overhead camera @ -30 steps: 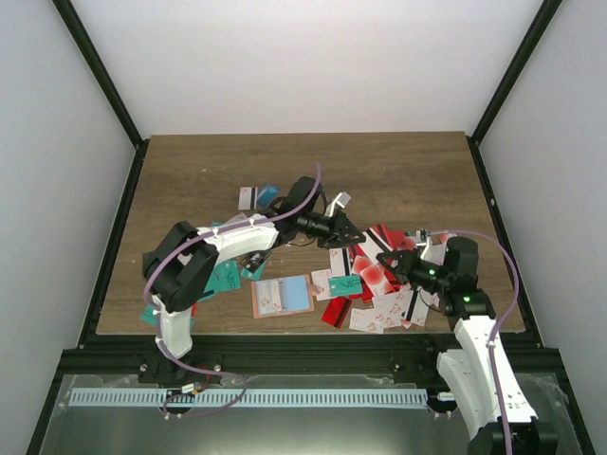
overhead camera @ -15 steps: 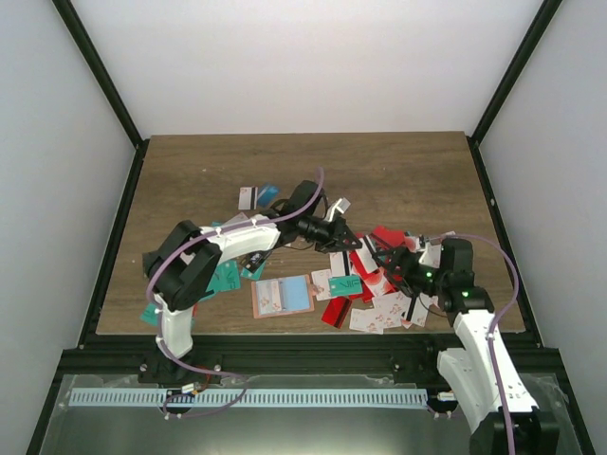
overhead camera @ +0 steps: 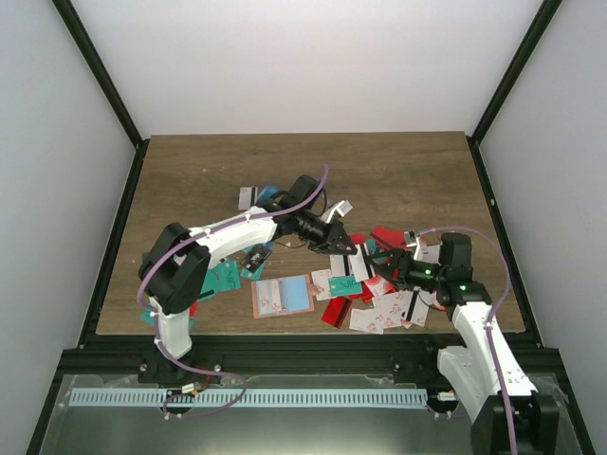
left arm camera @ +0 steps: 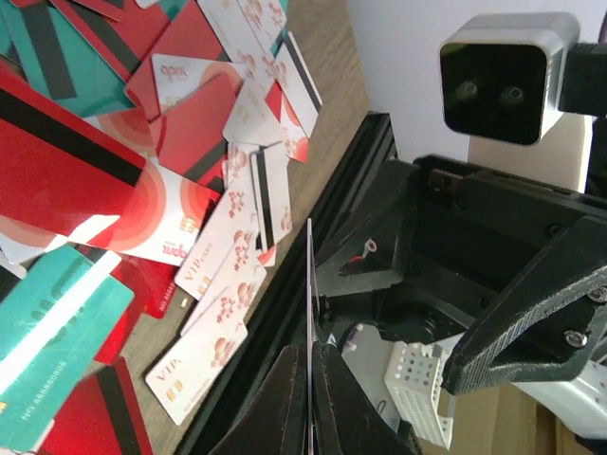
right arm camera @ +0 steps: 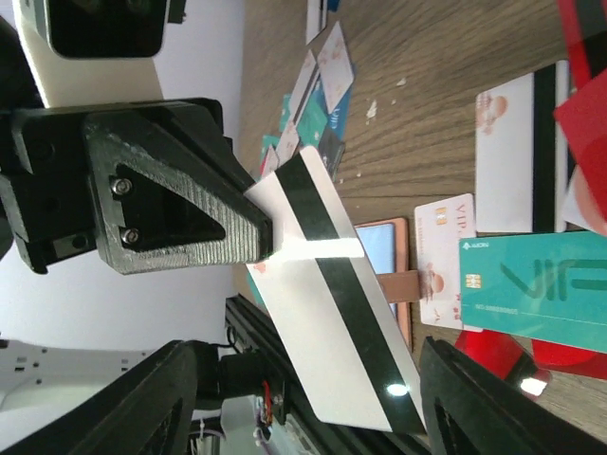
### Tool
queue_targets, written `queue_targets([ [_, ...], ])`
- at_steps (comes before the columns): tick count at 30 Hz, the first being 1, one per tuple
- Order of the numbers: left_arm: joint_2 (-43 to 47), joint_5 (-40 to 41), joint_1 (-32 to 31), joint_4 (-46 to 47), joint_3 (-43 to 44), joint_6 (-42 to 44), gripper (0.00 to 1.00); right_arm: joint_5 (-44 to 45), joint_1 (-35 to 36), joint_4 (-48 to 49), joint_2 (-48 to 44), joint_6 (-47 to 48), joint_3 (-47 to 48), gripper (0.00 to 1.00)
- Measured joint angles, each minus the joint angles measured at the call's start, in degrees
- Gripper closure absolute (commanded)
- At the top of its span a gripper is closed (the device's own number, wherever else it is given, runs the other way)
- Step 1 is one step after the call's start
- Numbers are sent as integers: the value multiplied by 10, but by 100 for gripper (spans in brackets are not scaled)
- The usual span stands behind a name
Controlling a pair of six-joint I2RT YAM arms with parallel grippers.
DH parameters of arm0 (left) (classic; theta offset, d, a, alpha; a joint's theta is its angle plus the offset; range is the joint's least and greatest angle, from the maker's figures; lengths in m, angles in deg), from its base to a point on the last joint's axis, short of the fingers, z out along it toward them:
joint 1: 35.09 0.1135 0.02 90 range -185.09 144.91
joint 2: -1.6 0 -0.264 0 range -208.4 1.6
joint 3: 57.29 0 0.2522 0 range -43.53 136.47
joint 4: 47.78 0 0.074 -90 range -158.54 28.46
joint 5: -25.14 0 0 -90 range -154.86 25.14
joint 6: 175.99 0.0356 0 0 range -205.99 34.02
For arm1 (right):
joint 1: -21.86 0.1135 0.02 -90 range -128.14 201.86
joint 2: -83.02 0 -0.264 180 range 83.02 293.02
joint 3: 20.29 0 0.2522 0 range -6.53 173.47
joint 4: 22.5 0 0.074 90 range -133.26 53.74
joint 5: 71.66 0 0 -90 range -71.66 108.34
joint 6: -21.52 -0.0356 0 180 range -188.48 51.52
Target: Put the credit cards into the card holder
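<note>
Site was a lab robot cell: white panel walls [overhead camera: 313,66] in black frame [overhead camera: 95,71], wood-top table [overhead camera: 209,171], L arm [overhead camera: 228,237] & R arm [overhead camera: 484,332] bolted to front rail [overhead camera: 303,353], slotted cable duct [overhead camera: 285,397], purple cabling [overhead camera: 313,194], wrist cam [left arm camera: 495,76].

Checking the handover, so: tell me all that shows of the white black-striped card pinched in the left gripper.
The thin white rectangular card looks like glossy plastic, with a black stripe running its length near one long edge and a faint red mark by the gripped end. The left gripper is shut on that end, holding the card clear of the wooden table. Its free end sits between the fingers of the open right gripper; whether they touch it cannot be told.
</note>
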Motion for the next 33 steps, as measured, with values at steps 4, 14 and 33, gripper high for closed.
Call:
queue_targets([
  [4,9,-19,0,-16,2,10,96,-28,0,32,-3,-1,-6,35],
  [14,9,-50,0,-53,31,35,96,-51,1,59,-3,-2,-18,28],
  [33,28,-54,0,-113,48,71,91,-132,31,162,-7,-52,-49,99],
])
